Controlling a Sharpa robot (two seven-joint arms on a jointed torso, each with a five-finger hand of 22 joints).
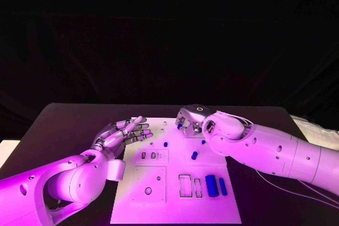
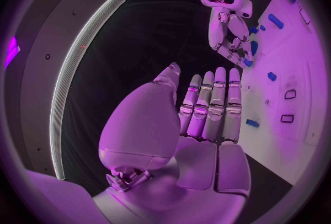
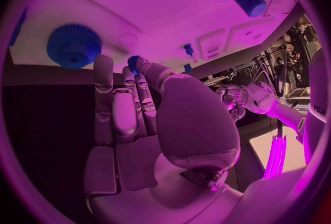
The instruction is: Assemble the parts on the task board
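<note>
You have the task board (image 1: 177, 206) lying flat in the middle of the black table (image 1: 57, 123), with blue parts spread over it. Your right hand (image 1: 189, 122) sits over the board's far edge, and in its wrist view the thumb and a finger pinch a small blue gear (image 3: 134, 62). Your left hand (image 1: 127, 133) hangs at the board's left edge, fingers straight and side by side, holding nothing. Near the board's right front, you see a blue cylinder (image 1: 211, 185) lying beside a thinner blue pin (image 1: 222, 186). A large blue gear (image 3: 74, 46) rests on the board near your right hand's fingers.
</note>
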